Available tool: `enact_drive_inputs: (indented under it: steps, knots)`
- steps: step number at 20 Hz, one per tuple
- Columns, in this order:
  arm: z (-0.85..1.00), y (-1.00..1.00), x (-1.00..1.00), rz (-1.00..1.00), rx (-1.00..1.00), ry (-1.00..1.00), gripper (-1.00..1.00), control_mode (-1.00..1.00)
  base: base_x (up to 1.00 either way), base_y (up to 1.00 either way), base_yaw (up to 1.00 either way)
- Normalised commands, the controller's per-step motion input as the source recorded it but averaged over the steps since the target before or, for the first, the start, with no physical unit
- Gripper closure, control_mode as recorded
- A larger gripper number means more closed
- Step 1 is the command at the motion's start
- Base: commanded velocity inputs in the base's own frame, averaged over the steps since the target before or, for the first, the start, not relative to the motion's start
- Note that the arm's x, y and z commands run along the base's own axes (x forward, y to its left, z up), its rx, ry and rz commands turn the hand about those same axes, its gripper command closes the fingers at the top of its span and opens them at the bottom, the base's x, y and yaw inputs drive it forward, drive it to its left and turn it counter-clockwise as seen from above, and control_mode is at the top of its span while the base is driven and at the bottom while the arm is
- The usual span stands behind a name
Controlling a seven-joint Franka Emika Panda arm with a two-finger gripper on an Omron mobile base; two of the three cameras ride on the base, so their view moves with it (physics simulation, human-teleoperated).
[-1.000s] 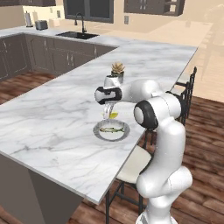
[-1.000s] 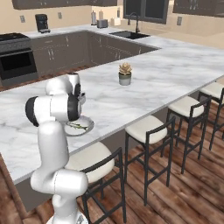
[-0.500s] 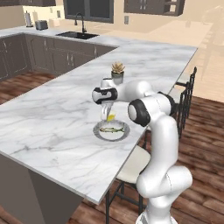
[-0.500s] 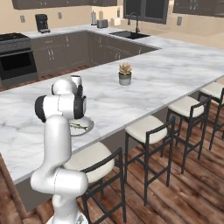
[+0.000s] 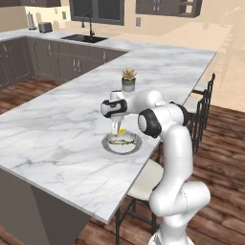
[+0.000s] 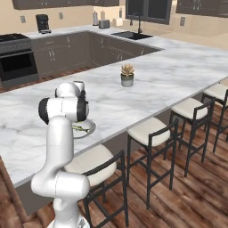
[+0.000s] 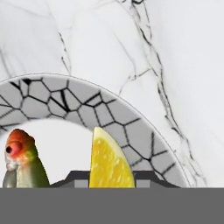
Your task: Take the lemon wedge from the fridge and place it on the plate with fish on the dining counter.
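Note:
My gripper (image 5: 117,129) points down over the far edge of the plate with fish (image 5: 109,145), shut on the lemon wedge (image 5: 122,132), a small bright yellow piece just above the plate. In the hand view the lemon wedge (image 7: 109,162) sits between my dark fingertips (image 7: 77,177), over the plate's crackled grey rim (image 7: 109,114). The fish's (image 7: 21,162) red-orange head lies to its left. The slim fish (image 5: 121,141) stretches across the plate. The plate stands on the white marble dining counter (image 5: 57,129), near its stool-side edge. My arm hides part of the plate (image 6: 89,129) in the right base view. The fridge is out of view.
A small potted succulent (image 5: 128,79) stands on the counter beyond the plate. Several stools (image 6: 149,133) line the counter's side by my base. A sink counter (image 5: 86,38) runs along the far wall, and a stove (image 6: 17,58) stands at the far left.
The gripper has sunk a little toward the plate with the lemon wedge still in it. The arm's elbow has swung closer to the plate. Plate and fish have not moved.

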Motion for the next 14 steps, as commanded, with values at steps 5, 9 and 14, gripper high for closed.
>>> enact_drive_inputs:
  steps: [5, 9, 14]
  knots:
    - [-0.08, 0.0, -0.18, 0.02, 0.0, 0.0, 1.0, -1.0, 0.0, 0.0, 0.0]
    - [-0.02, 0.0, -0.01, 0.01, 0.0, 0.0, 1.0, -1.0, 0.0, 0.0, 0.0]
    - [0.0, 0.0, 0.0, 0.0, 0.0, 0.0, -1.0, -1.0, 0.0, 0.0, 0.0]
